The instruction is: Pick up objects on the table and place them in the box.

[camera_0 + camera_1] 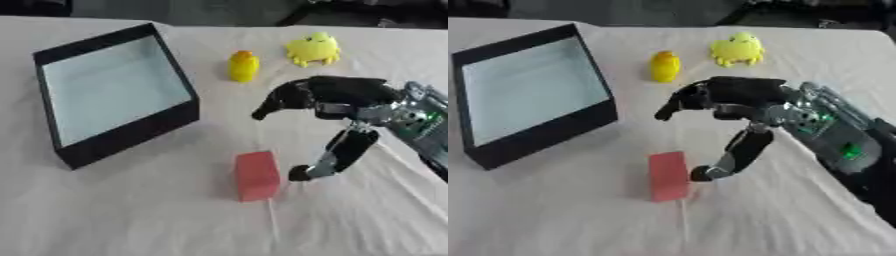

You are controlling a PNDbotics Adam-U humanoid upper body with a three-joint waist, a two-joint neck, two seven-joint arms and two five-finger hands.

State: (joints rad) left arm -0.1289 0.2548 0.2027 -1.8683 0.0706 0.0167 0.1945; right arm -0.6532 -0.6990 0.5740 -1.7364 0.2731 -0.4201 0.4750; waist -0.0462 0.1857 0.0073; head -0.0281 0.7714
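A red block [256, 176] stands on the white cloth near the front middle. My right hand [337, 97] comes in from the right and hovers over it, open: the fingers [278, 100] arch to the left above the block and the thumb [337, 155] points down with its tip right beside the block's right side. A small yellow duck [243, 66] and a yellow frog-like toy [313, 49] sit further back. The black box [114, 90] with a pale bottom lies at the left, nothing inside it. My left hand shows in neither view.
The white cloth [131, 215] covers the whole table and has some creases. Dark shapes lie beyond the table's far edge.
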